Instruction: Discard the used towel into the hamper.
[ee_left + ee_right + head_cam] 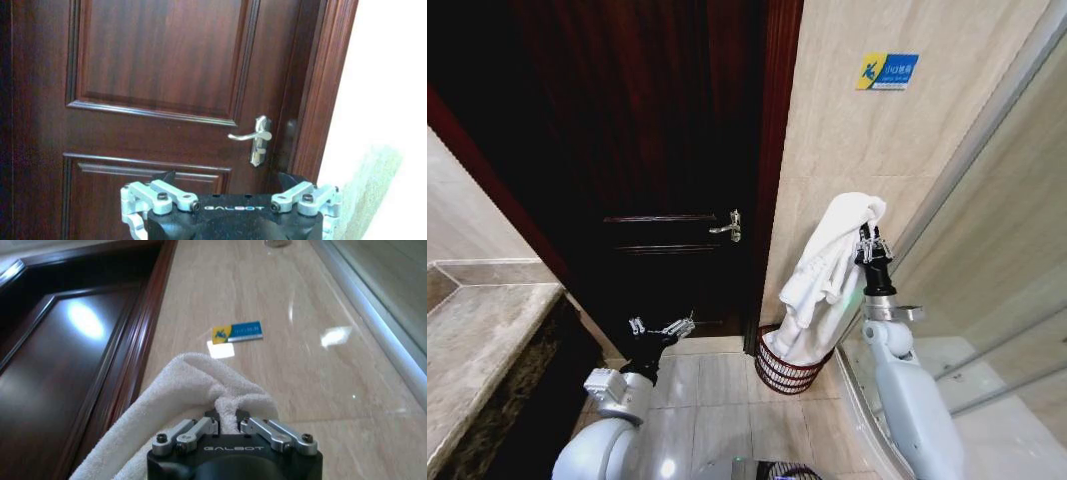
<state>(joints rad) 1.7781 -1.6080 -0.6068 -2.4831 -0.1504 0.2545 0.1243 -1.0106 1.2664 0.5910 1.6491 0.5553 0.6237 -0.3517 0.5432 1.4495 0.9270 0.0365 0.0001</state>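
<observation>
A white towel (827, 265) hangs in a long fold from my right gripper (870, 243), which is shut on its upper part. Its lower end reaches down into the hamper (789, 374), a round reddish-brown slatted basket on the floor by the door frame. In the right wrist view the towel (193, 390) bunches between the shut fingers (263, 426) of the right gripper (229, 424). My left gripper (663, 326) is held low before the dark door, open with nothing in it; the left wrist view shows its fingers (163, 192) spread wide.
A dark wooden door (657, 150) with a silver handle (727, 228) stands shut to the left of the hamper. A marble counter (477, 340) lies at the left. A glass shower wall (997, 270) runs along the right. A blue and yellow sign (887, 71) is on the tiled wall.
</observation>
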